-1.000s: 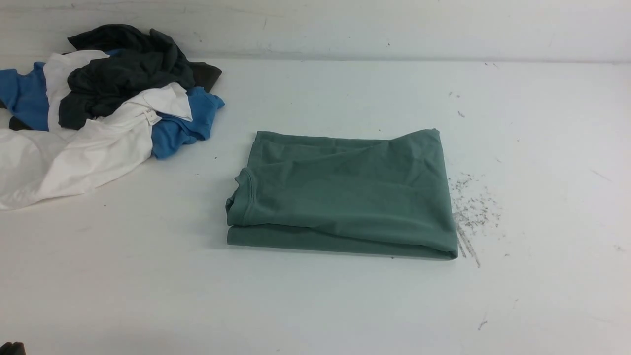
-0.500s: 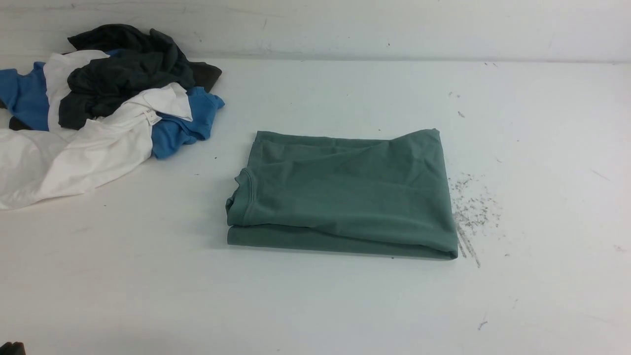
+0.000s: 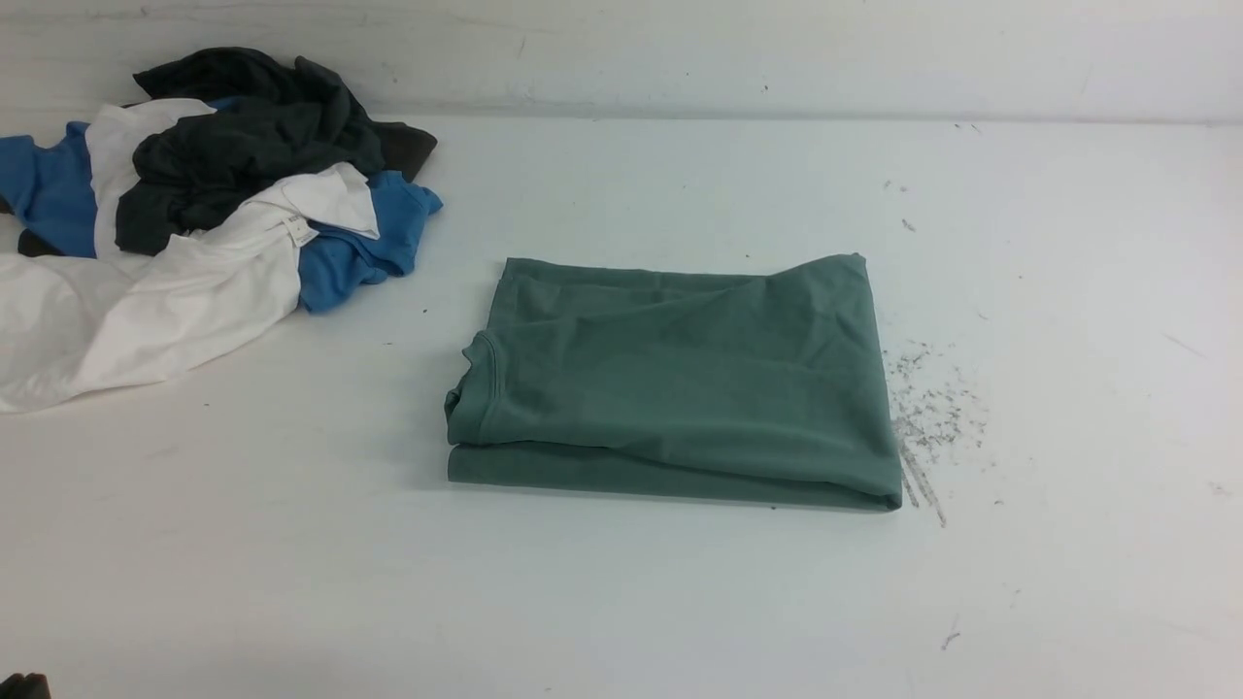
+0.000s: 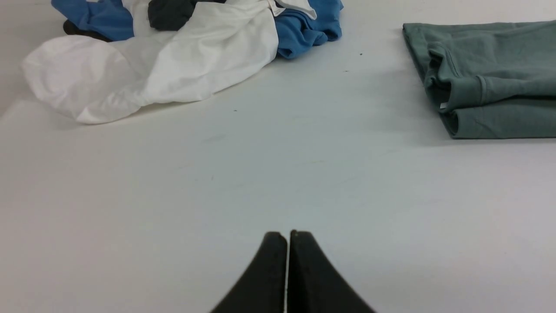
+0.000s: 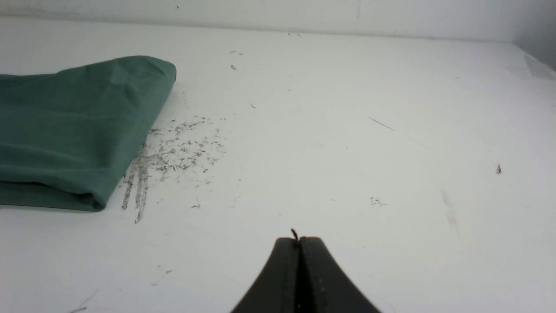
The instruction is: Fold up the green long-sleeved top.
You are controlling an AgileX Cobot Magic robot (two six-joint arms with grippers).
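The green long-sleeved top point(image 3: 680, 379) lies folded into a compact rectangle at the middle of the white table point(image 3: 621, 602), its neckline at the left end. The left wrist view shows that neckline end point(image 4: 482, 82). The rounded fold of the other end point(image 5: 74, 130) appears in the right wrist view. My left gripper point(image 4: 288, 235) is shut and empty over bare table, well short of the top. My right gripper point(image 5: 299, 240) is shut too, with only a tiny brown thread sticking out at its tips. It stands apart from the top, on its right side.
A heap of clothes point(image 3: 194, 214), blue, white and dark charcoal, lies at the back left of the table; it shows in the left wrist view as well point(image 4: 173, 52). Grey scuff marks point(image 3: 927, 408) speckle the table just right of the top. A wall point(image 3: 680, 49) runs along the back.
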